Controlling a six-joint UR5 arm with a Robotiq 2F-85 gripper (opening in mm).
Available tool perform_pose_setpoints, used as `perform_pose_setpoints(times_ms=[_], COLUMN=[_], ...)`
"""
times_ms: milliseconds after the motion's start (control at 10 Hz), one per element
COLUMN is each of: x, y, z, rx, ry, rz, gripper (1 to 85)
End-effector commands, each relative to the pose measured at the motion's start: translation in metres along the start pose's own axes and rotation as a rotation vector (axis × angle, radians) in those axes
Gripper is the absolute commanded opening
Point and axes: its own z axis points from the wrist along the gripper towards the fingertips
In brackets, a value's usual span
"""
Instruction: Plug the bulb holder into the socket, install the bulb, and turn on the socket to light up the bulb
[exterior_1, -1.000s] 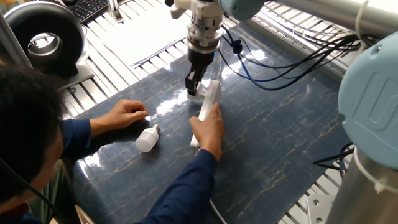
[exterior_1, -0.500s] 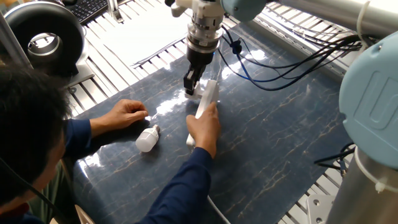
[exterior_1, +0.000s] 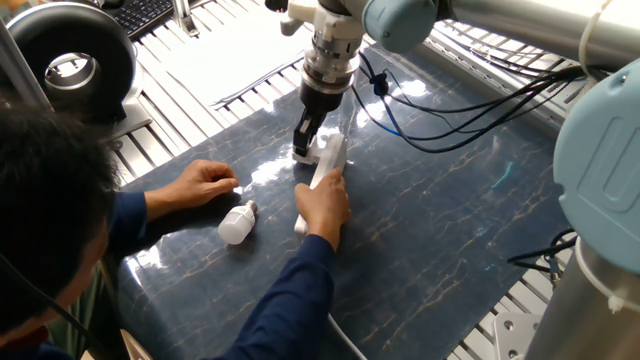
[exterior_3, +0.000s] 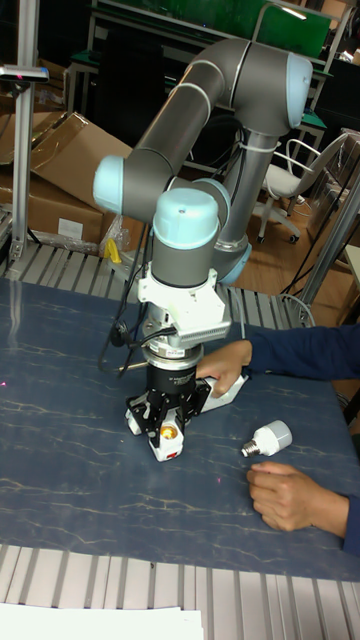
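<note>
While the bulb holder (exterior_3: 171, 433) sits clamped between the robot hand's (exterior_3: 169, 436) fingers, its orange-brown round opening faces the tall fixed cam, w/ the white body showing just below. The hand is closed on it, pointing straight down, right beside the far end of the socket (exterior_1: 322, 172). Can't tell if the prongs touch the strip yet; contact pt is hidden in both views.

Socket is a slim white strip lying on the dark marbled tabletop (exterior_1: 450, 230), running roughly from the robot hand (exterior_1: 305, 143) toward the person. Its near part is covered by the person's right hand (exterior_1: 322, 207), which presses on it; a white cable (exterior_1: 341, 335) trails off toward the bottom edge of the fixed view. In the tall view only a bit of the strip (exterior_3: 228, 387) shows behind the robot hand, under the person's fingers (exterior_3: 228, 358).

Bulb (exterior_1: 236, 223) lies on its side on the tabletop, apart from the socket, dome toward the person, silver screw base pointing away. In the tall view the bulb (exterior_3: 267, 438) is just above the person's other hand (exterior_3: 290, 496), near but not touching. That same hand (exterior_1: 203, 183) rests loosely curled on the tabletop in the fixed view, just beside the bulb.

Person w/ dark hair and blue sleeves (exterior_1: 285, 305) fills the lower left. Black cables (exterior_1: 450, 105) loop off the arm (exterior_3: 215, 110) above the tabletop.
</note>
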Motion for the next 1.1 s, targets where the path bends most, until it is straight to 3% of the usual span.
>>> perform_pose_setpoints(times_ms=[0,400,800,1000], x=[-0.003,0.01,0.01,0.013], y=[-0.001,0.005,0.002,0.004], z=[0.004,0.0,0.001,-0.003], rx=[0.004,0.033,0.061,0.04], ry=[-0.02,0.034,0.047,0.064], rz=[-0.006,0.001,0.009,0.006], gripper=[1.3,1.3,1.3,1.3])
